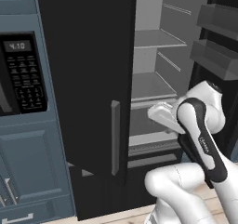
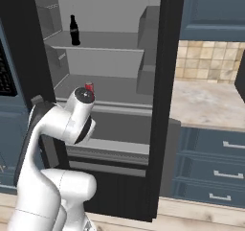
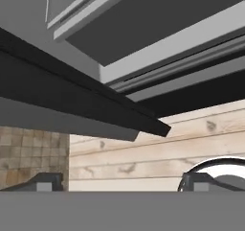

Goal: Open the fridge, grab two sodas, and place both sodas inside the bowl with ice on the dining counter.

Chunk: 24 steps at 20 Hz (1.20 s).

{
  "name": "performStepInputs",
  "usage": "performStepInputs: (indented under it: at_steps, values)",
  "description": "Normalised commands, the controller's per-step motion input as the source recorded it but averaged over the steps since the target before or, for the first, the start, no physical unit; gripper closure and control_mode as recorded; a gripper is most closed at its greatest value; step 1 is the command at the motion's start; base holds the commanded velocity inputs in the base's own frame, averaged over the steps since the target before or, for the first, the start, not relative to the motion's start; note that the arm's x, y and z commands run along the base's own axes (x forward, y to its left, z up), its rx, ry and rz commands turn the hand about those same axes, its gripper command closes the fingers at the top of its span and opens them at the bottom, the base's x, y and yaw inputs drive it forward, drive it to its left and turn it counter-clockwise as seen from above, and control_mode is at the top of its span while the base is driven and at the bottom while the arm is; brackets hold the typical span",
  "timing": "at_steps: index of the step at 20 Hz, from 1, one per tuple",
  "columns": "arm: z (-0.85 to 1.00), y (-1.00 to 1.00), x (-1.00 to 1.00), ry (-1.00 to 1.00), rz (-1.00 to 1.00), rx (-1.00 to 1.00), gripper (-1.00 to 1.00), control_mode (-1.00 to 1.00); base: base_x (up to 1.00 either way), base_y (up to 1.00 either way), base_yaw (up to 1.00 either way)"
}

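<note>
In the blue-grey kitchen the fridge (image 2: 110, 81) stood with both doors open, a soda (image 2: 89, 87) on its middle shelf, the claw (image 3: 119, 184) released and empty, nothing yet carried off.

A soda (image 2: 89, 86) on the fridge (image 2: 110, 88) shelf, below a bottle (image 2: 74, 30).

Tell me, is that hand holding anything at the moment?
No, nothing. The hand is open with its two fingertips spread wide, and only the wooden floor shows between them. A red soda sits untouched on the fridge shelf.
</note>
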Motion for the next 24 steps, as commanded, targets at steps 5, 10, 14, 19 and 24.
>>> performStepInputs:
  at_steps: [5,10,14,19,24]
  values:
    - [0.00,0.00,0.57,0.00,-0.07,0.08,-1.00,-1.00,0.00,0.00,0.00]
    - [0.00,0.00,0.58,0.00,-0.04,0.09,-1.00,-1.00,0.00,0.00,0.00]
    - [-0.05,0.04,0.59,0.04,0.00,0.09,-1.00,-1.00,0.00,0.00,0.00]
    - [-0.07,0.35,0.48,0.01,0.00,0.08,-1.00,-1.00,0.00,0.00,0.00]
    - [-0.05,0.59,0.33,0.01,0.00,0.04,-1.00,-1.00,0.00,0.00,0.00]
